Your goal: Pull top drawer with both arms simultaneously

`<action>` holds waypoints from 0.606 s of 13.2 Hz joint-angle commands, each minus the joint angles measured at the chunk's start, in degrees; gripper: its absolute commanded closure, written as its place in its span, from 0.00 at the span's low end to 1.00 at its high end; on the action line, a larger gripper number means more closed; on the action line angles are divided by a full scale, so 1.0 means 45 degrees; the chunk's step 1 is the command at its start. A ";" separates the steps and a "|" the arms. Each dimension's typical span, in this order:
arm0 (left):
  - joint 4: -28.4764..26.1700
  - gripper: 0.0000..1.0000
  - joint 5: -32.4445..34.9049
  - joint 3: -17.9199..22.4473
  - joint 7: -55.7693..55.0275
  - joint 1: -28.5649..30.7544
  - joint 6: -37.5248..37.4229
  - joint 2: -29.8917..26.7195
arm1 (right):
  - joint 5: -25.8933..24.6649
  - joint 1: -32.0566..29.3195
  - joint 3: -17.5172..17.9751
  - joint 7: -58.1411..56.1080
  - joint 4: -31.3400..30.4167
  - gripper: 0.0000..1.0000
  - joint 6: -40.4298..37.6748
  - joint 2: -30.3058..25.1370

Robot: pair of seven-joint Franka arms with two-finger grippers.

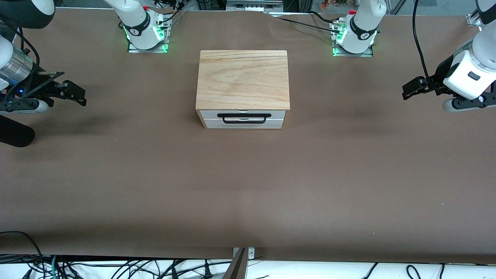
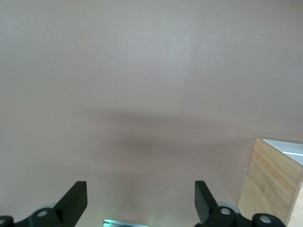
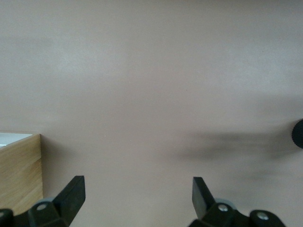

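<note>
The cabinet with its light oak top board [image 1: 243, 79] stands in the middle of the table, nearer the arms' bases. The top drawer's white front [image 1: 279, 114] sits flush under the board, facing the front camera, with its black wire bar handle [image 1: 244, 115]. My right gripper [image 1: 79, 95] is open and empty, up over the right arm's end of the table, well clear of the cabinet. My left gripper [image 1: 407, 90] is open and empty over the left arm's end. Each wrist view shows open fingers over bare table, the left [image 2: 139, 189] and the right [image 3: 137, 187], with a cabinet corner in the left one [image 2: 270, 184] and in the right one [image 3: 19, 170].
The arms' bases [image 1: 145, 37] [image 1: 354, 38] stand at the table's edge farthest from the front camera. A black cylinder [image 1: 13, 133] lies at the right arm's end. Cables [image 1: 116, 269] hang below the edge nearest the front camera.
</note>
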 commanded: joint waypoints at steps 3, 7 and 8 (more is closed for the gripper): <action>-0.0599 0.00 0.0366 -0.0295 0.0019 0.0287 0.0214 -0.0539 | 0.0065 0.0117 -0.0100 -0.0019 0.0422 0.00 -0.0317 0.0151; -0.0619 0.00 0.0327 -0.0295 0.0019 0.0326 0.0214 -0.0539 | -0.0033 0.0117 -0.0100 -0.0078 0.0461 0.00 -0.0453 0.0209; -0.0619 0.00 0.0327 -0.0295 0.0019 0.0326 0.0214 -0.0539 | -0.0033 0.0117 -0.0081 -0.0078 0.0480 0.00 -0.0473 0.0210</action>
